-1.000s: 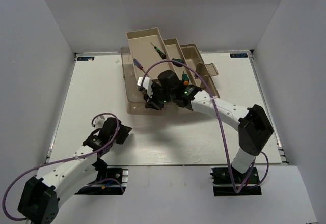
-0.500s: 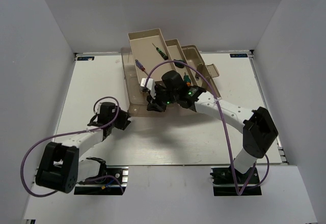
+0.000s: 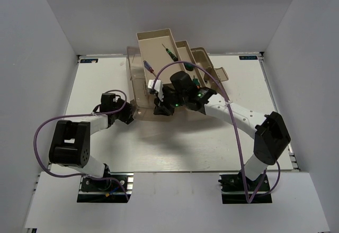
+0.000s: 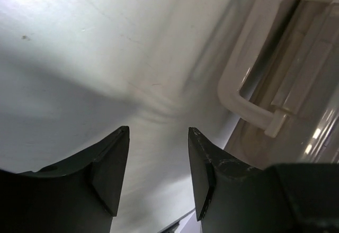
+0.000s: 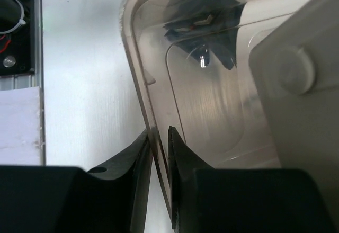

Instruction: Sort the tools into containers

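Worktop (image 3: 95, 84): 1, white, with the toolbox at its far centre.
Toolbox (image 3: 136, 92): 1, fanned open. It is light and not held down, so a sideways pull on the lid could likely drag or tip it.
Arms: 2, both reaching to the toolbox's near left side, so they could knock each other there.
Beige trays (image 3: 145, 37): at least 3 stepped out on the far side. A jolt could spill what lies in them.
Translucent brown lid (image 5: 212, 116): 1, its thin rim pinched by the right end effector (image 5: 159, 132). The hold looks shallow, so the rim may slip out.
White handle (image 4: 233, 69): 1, just right of the left end effector (image 4: 159, 132), not touched.
Left end effector: jaws apart, nothing between them, over bare worktop. If it closes here it would likely miss the handle.
Tools: at least 4 countable, all in trays, among them 1 black-green screwdriver (image 3: 168, 52) in the far tray and 1 blue-red screwdriver (image 3: 147, 67) at the left. The right arm hides the rest, so they cannot be counted.
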Available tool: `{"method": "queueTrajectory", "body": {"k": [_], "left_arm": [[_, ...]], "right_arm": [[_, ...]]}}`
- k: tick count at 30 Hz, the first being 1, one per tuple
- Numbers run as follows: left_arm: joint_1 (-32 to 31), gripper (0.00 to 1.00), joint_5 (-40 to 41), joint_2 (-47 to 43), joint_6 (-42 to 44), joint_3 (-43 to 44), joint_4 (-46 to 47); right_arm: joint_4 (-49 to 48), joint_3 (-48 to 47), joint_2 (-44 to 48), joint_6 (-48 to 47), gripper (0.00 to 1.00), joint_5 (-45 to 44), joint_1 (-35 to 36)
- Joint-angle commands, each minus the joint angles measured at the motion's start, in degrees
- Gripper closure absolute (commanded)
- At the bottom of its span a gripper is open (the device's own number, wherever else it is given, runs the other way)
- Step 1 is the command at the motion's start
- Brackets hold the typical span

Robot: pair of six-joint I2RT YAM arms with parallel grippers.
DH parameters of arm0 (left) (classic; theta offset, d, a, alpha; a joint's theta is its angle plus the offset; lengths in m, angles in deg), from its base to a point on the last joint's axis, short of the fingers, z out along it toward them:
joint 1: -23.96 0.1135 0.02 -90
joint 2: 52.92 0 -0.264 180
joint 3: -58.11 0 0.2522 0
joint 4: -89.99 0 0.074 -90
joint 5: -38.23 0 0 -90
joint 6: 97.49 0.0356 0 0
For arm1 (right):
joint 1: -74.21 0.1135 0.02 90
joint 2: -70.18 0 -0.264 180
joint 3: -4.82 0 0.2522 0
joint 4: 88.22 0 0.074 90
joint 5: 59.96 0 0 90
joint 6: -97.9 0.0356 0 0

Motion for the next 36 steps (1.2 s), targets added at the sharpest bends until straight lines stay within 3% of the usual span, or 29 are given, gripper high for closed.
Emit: {"method": "queueTrajectory", "body": {"k": [1,3,7,13,19,20,22,28,31,32,34,36], "left_arm": [[0.2,0.41,-6.78,-1.05,1.54,3.95,4.86],[0.81,0.41,-7.31,-0.52,1.54,3.95,4.86],[1.34,0.41,-7.32,-0.52,2.07,3.95,4.86],[1.87,0.41,-7.32,1.23,2.07,5.09,4.33],[2.4,0.41,-7.84,2.47,4.61,10.63,0.82],[2.4,0.41,-7.84,2.47,4.62,11.85,-0.05],[2.4,0.41,-7.84,3.08,5.32,13.09,-0.67],[2.4,0.41,-8.37,4.31,6.38,17.31,-2.52],[2.4,0.41,-8.37,4.93,7.43,20.55,-4.36],[2.4,0.41,-8.37,5.54,8.13,23.17,-5.5],[1.87,0.41,-7.85,6.42,10.14,26.7,-7.52],[1.26,0.41,-7.84,8.43,11.38,32.58,-9.98]], "right_arm": [[2.65,-6.38,1.68,2.72,0.79,6.93,1.31],[5.47,-7.27,1.06,1.14,0.59,6.85,1.48],[6.0,-6.75,1.75,-1.58,0.41,5.18,1.48],[6.87,-4.73,3.95,-4.14,0.37,5.26,1.57],[6.87,-2.44,12.03,-5.89,0.54,13.25,1.3],[8.01,-2.35,14.3,-5.98,0.63,13.35,1.13],[10.21,-2.18,15.9,-6.33,0.71,13.35,1.22],[8.91,4.67,25.38,-8.01,0.79,1.77,1.04],[4.87,6.52,28.02,-5.2,0.98,-14.12,0.69],[4.33,6.26,27.77,-3.97,1.0,-27.91,0.34],[5.54,3.21,24.97,-3.09,1.0,-39.68,-1.15],[10.02,1.35,22.25,0.6,1.0,-50.52,-7.1]]}}
